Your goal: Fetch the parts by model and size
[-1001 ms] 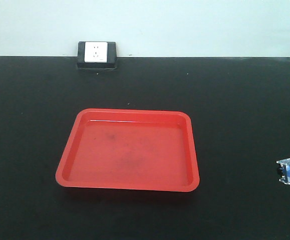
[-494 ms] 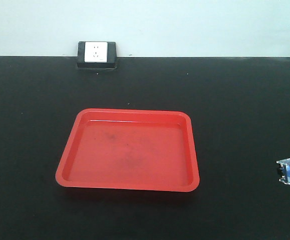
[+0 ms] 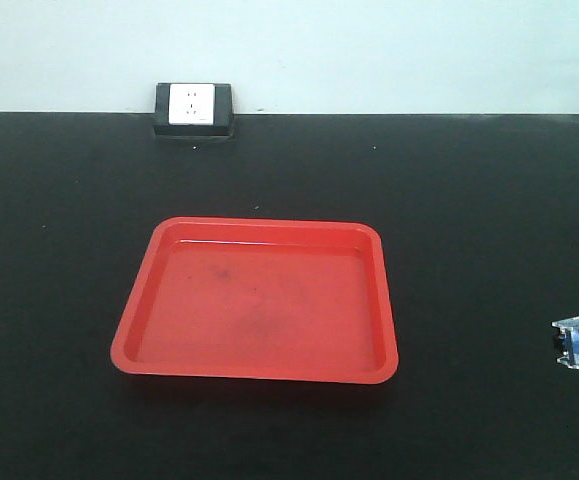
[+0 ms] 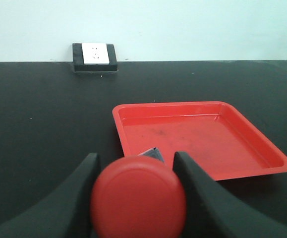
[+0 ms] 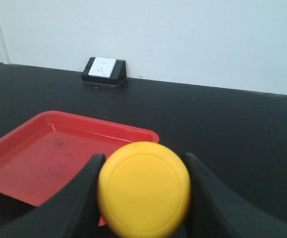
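Red-capped switch (image 4: 138, 201) sits clamped in the left jaws, yellow-capped switch (image 5: 144, 188) in the right jaws; each cap nearly hides its base. Front view catches only the yellow one's blue-grey base, cut off at the right edge.

The front view looked from a raised spot down across the black worktop (image 3: 489, 200) toward the pale wall (image 3: 369, 50), far enough back to hold the whole red tray (image 3: 269, 310) mid-frame and the socket (image 3: 193, 108) at upper left. Each wrist view sat low and close behind its pincer, facing that same wall. The left pincer (image 4: 136, 157) flanked the red-capped switch (image 4: 138, 198) at bottom centre with the tray to the right, and the right pincer (image 5: 143, 157) flanked the yellow-capped switch (image 5: 143, 191) with the tray at lower left.
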You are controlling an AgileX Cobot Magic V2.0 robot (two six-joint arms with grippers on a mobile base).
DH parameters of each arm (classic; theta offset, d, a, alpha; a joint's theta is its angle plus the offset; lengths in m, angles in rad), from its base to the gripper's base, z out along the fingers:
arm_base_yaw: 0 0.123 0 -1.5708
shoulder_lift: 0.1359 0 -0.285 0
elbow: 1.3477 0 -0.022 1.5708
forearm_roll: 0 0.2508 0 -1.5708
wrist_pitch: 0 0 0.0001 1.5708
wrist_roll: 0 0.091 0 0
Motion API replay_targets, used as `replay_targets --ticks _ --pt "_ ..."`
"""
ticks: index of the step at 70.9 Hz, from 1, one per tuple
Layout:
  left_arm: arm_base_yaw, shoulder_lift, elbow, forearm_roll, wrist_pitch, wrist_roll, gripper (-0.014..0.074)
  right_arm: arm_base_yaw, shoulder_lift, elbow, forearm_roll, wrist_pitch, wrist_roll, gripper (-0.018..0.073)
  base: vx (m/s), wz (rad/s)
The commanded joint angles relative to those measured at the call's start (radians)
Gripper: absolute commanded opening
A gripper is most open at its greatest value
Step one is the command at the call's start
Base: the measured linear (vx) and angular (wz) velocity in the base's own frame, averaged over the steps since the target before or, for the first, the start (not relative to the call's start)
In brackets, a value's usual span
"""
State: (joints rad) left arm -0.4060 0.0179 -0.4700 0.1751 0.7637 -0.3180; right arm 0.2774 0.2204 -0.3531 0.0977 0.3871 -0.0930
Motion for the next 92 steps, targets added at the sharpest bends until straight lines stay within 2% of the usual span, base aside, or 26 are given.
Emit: replay_targets --ticks 1,16,26,37,48,59,70,84,92 --pt "-0.004 0.016 -0.026 0.003 -0.097 -0.006 -0.0006 -0.003 0.010 -0.030 0.001 -0.081 -0.003 -0.0010 0.00 0.00" --pt "-0.004 0.074 -0.039 0.004 -0.151 -0.084 -0.0002 -0.003 0.010 -0.030 0.001 -0.081 -0.003 -0.0010 0.00 0.00" --pt "-0.004 0.228 -0.101 0.012 -0.168 -0.078 0.0004 -0.003 0.010 -0.030 0.001 -0.081 -0.003 -0.0010 0.00 0.00" --pt "-0.004 0.466 -0.205 0.009 -0.205 -0.030 0.0004 -0.003 0.010 -0.030 0.001 -0.081 -0.003 -0.0010 0.00 0.00" --pt "-0.004 0.678 -0.318 0.002 -0.219 -0.027 0.0007 -0.003 0.010 -0.030 0.001 -0.081 -0.003 -0.0010 0.00 0.00" --pt "-0.004 0.873 -0.439 0.001 -0.214 0.041 0.0011 -0.003 0.010 -0.030 0.001 -0.081 -0.003 -0.0010 0.00 0.00" --pt "-0.004 1.040 -0.557 -0.043 -0.212 0.057 0.0023 -0.003 0.010 -0.030 0.001 -0.081 -0.003 -0.0010 0.00 0.00" --pt "-0.006 1.228 -0.673 -0.131 -0.205 0.192 0.0029 -0.003 0.010 -0.030 0.001 -0.081 -0.003 -0.0010 0.00 0.00" --pt "-0.017 1.319 -0.713 -0.140 -0.177 0.226 0.0036 -0.003 0.010 -0.030 0.001 -0.081 -0.003 -0.0010 0.00 0.00"
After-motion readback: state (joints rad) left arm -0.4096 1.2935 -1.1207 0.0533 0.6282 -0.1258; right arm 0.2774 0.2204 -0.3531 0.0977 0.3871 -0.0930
